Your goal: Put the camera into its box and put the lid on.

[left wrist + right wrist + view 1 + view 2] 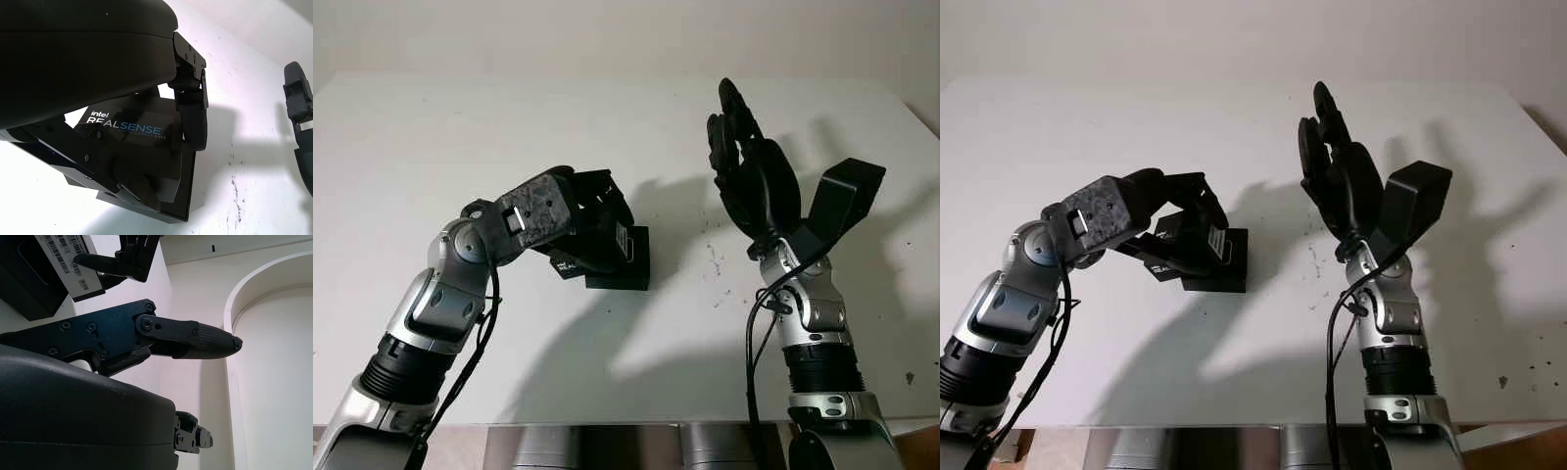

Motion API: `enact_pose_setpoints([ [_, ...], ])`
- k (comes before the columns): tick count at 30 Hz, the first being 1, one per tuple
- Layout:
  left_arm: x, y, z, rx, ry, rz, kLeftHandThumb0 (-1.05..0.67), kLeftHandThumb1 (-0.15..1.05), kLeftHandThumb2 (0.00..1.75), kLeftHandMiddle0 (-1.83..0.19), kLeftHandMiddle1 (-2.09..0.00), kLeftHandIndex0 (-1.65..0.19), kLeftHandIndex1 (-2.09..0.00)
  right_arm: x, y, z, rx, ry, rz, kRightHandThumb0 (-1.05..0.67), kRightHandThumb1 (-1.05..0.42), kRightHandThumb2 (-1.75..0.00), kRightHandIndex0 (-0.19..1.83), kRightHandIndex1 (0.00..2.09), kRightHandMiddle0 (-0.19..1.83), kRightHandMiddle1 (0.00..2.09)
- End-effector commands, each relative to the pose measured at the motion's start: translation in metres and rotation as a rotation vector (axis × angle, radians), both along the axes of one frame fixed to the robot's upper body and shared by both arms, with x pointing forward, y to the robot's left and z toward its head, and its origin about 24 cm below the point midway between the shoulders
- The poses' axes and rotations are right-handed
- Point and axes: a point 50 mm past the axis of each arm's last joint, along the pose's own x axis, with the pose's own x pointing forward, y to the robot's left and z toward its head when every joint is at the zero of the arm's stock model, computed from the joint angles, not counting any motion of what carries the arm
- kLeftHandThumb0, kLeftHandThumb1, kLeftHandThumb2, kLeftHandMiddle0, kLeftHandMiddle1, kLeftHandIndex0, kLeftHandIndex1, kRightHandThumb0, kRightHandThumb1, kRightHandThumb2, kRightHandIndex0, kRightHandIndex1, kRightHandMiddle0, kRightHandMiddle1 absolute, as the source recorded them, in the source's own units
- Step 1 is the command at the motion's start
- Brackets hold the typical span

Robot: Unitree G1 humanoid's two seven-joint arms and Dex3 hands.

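Left hand (582, 220) clasped around black RealSense box lid (134, 129), over box base (625, 262) mid-desk (411, 147).
Right hand (749, 162) raised nearby, holding nothing. Lid judged light, rigid cardboard, smooth; best gripped by opposite side walls.

Your left hand (582, 211) is closed around the lid (137, 129), a black cardboard piece with "intel REALSENSE" printed on its face in white and blue. It sits tilted in the fingers (193, 115), one wrapped over its edge, and a white barcode label (66, 262) shows on one side. Directly below the hand, the black box (625, 266) lies on the table, its edge poking out beyond the lid.
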Motion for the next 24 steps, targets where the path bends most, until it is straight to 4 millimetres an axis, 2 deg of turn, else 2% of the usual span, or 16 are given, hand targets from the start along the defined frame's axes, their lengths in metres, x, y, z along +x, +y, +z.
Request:
enact_pose_setpoints([
  [1,-0.002,-0.006,0.005,-0.003,-0.014,-0.026,-0.02,0.95,0.06,-0.40,-1.39,-0.30,-1.49,-0.002,0.000,0.002,0.000,-0.017,-0.002,-0.71,-1.05,-0.52,-0.14,0.06,-0.08,0.06],
  [6,-0.002,-0.012,0.004,-0.015,-0.016,-0.039,-0.02,0.95,0.05,-0.42,-1.38,-0.32,-1.49,-0.002,0.000,0.002,0.003,-0.016,-0.002,-0.71,-1.05,-0.51,-0.13,0.06,-0.07,0.06],
  [16,-0.003,-0.026,0.003,-0.061,0.012,-0.038,-0.05,0.95,0.05,-0.39,-1.50,-0.32,-1.57,-0.002,0.001,0.002,0.001,-0.019,-0.002,-0.72,-1.05,-0.51,-0.14,0.05,-0.08,0.05],
  [19,-0.002,-0.030,0.003,-0.067,0.017,-0.039,-0.04,0.95,0.05,-0.36,-1.49,-0.31,-1.57,-0.002,0.001,0.002,-0.001,-0.020,0.002,-0.72,-1.05,-0.51,-0.15,0.05,-0.08,0.05],
  [24,-0.002,-0.034,0.001,-0.038,0.014,-0.041,-0.04,0.97,0.06,-0.34,-1.35,-0.28,-1.49,-0.003,0.002,0.001,-0.005,-0.022,0.000,-0.71,-1.05,-0.51,-0.14,0.05,-0.08,0.05],
])
